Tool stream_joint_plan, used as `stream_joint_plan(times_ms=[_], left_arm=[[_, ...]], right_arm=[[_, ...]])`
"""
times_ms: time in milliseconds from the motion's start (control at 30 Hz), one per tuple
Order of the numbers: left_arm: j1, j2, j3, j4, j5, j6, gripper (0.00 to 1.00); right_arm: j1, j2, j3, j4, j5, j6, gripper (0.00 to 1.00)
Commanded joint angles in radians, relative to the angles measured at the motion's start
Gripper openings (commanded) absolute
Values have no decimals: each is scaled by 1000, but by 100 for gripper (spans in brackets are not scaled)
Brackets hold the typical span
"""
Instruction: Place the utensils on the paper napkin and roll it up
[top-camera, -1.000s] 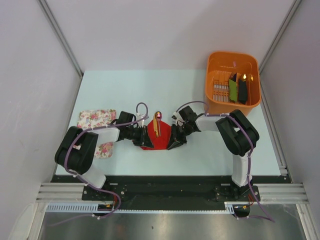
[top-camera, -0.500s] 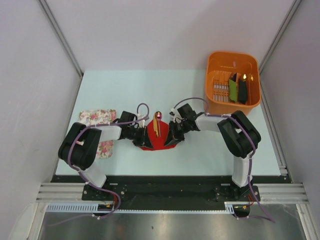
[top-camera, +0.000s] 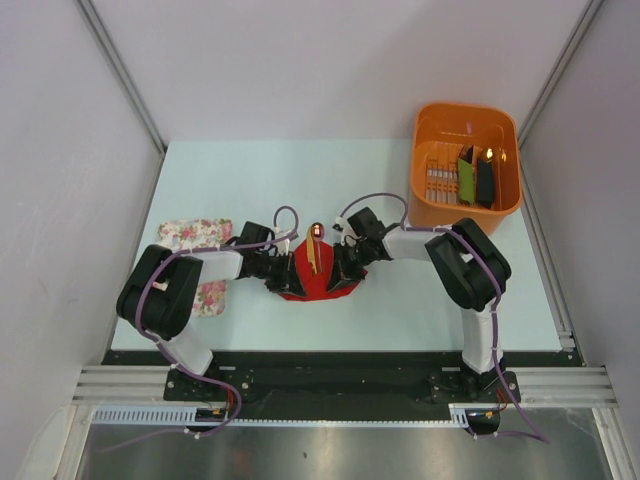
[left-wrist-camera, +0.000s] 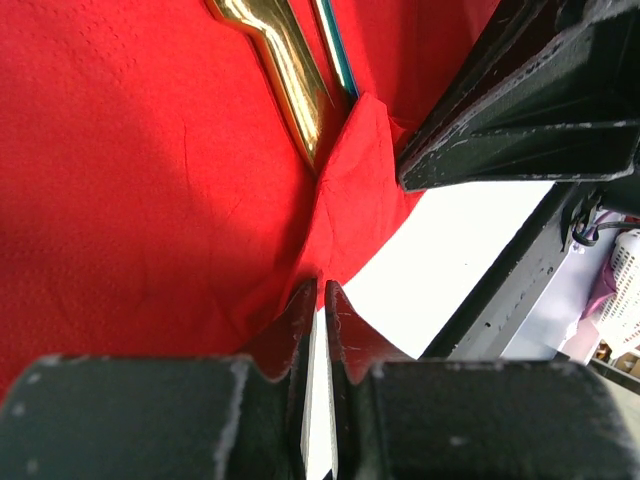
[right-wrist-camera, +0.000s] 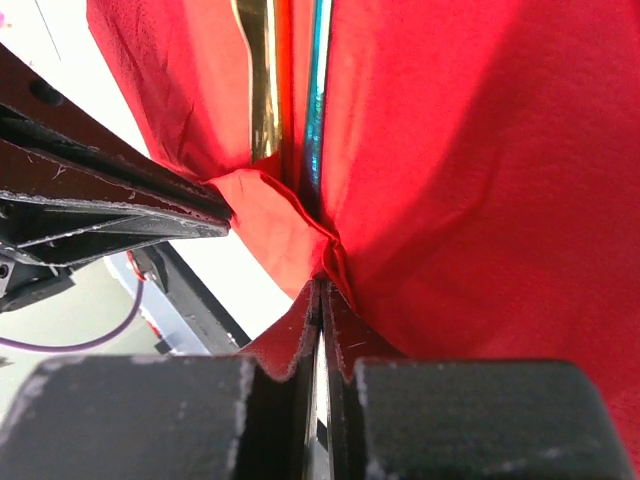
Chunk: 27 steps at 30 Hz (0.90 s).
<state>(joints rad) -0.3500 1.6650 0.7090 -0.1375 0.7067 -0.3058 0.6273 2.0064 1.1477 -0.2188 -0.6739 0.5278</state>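
The red paper napkin (top-camera: 320, 284) lies on the table between both arms. On it rest the utensils (top-camera: 314, 252), with a dark red spoon bowl (top-camera: 317, 231) at the far end. A gold handle (left-wrist-camera: 285, 70) and a blue one (left-wrist-camera: 337, 55) show close up, and again in the right wrist view as gold (right-wrist-camera: 258, 90) and blue (right-wrist-camera: 318, 100). My left gripper (top-camera: 293, 277) (left-wrist-camera: 321, 288) is shut on the napkin's near left edge (left-wrist-camera: 345, 190). My right gripper (top-camera: 342, 275) (right-wrist-camera: 321, 285) is shut on a crumpled fold of the napkin (right-wrist-camera: 290, 235), which is lifted beside the handles.
An orange basket (top-camera: 466, 108) at the back right holds a green oblong item (top-camera: 466, 178) and a black one (top-camera: 485, 180). A white floral cloth (top-camera: 193, 235) lies at the left, partly under my left arm. Side walls bound the table.
My right gripper has slid left onto the napkin's edge and closed on it. The left jaws have closed further, and the napkin's near edges are bunched toward the utensils.
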Motion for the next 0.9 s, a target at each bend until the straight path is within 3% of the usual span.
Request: stream_joint_plan(times_ms=[0, 300, 633, 867], left_arm=[[11, -42, 6, 38, 7, 2, 11], [8, -128, -6, 99, 36, -26, 11], [2, -21, 3, 50, -9, 0, 8], [3, 21, 14, 24, -52, 8, 3]], right_arm=[[23, 18, 29, -36, 123, -78, 4], [20, 20, 37, -50, 122, -83, 3], [18, 17, 58, -76, 116, -92, 4], [18, -50, 72, -152, 109, -118, 13]])
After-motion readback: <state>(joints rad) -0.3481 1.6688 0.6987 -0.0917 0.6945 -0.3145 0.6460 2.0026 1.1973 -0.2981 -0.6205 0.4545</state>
